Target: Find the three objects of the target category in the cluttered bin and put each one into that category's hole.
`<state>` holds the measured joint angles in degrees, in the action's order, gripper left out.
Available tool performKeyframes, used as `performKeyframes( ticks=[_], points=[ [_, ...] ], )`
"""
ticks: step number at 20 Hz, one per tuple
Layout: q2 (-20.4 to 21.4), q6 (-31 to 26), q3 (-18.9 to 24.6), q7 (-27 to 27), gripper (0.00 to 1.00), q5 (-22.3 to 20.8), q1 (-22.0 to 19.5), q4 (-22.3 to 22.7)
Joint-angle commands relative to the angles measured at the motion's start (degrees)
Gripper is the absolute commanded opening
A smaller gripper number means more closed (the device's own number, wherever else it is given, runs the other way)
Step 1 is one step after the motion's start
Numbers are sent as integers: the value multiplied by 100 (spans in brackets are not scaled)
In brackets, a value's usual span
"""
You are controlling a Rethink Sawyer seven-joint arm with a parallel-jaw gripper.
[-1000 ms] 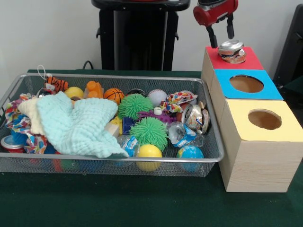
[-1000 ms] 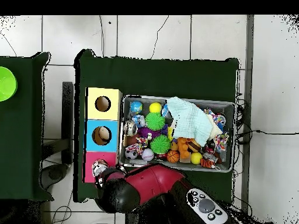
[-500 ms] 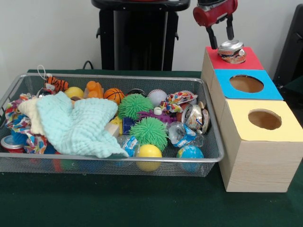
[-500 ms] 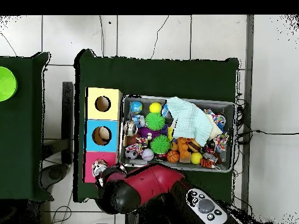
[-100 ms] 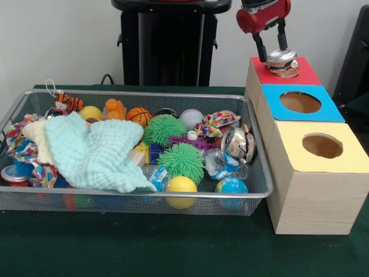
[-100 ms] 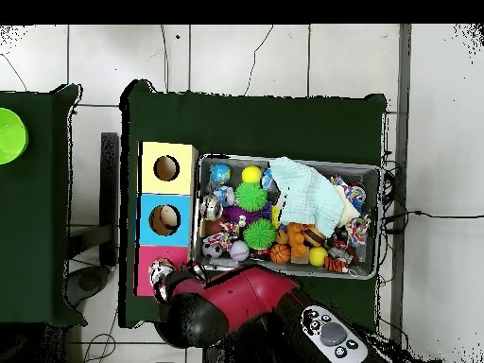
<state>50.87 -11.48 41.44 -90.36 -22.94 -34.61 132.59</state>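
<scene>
A crushed drink can (image 5: 282, 63) lies on the red-topped box (image 5: 305, 74), covering its hole. My gripper (image 5: 273, 52) hangs just above the can's top, open, its two black fingers (image 5: 260, 47) spread either side and holding nothing. In the overhead view the can (image 6: 161, 274) shows on the red box (image 6: 145, 282), with the red arm (image 6: 236, 301) covering the gripper. Another crushed can (image 5: 236, 142) rests at the right end of the wire bin (image 5: 144, 197). A further can (image 5: 12, 175) peeks out at the bin's left end.
The blue box (image 5: 330, 109) and yellow box (image 5: 351, 158) each have an uncovered round hole. The bin holds a pale green cloth (image 5: 95, 151), green spiky balls (image 5: 180, 162), a yellow ball (image 5: 181, 186), a globe ball (image 5: 231, 187), a basketball (image 5: 138, 116) and patterned fabric.
My gripper has hardly moved above the can. The can and the bin's contents have not moved.
</scene>
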Motion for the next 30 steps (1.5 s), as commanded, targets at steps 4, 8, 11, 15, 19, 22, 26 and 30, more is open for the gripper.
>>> performKeyframes(
  ticks=[4, 8, 11, 15, 19, 22, 26, 30],
  points=[
    [-287, 252, 239, -152, 100, -371, -149, -659],
    [-339, 311, 168, -126, 100, -470, -111, -703],
    [-444, 468, 5, -175, 100, -604, -22, -750],
    [-499, 580, -45, -273, 100, -674, -4, -745],
    [-567, 667, -127, -304, 100, -780, 53, -794],
    [-603, 720, -180, -317, 100, -837, 104, -834],
    [-593, 713, -171, -327, 100, -868, 104, -832],
    [-576, 664, -115, -304, 100, -870, 66, -823]
  ],
)
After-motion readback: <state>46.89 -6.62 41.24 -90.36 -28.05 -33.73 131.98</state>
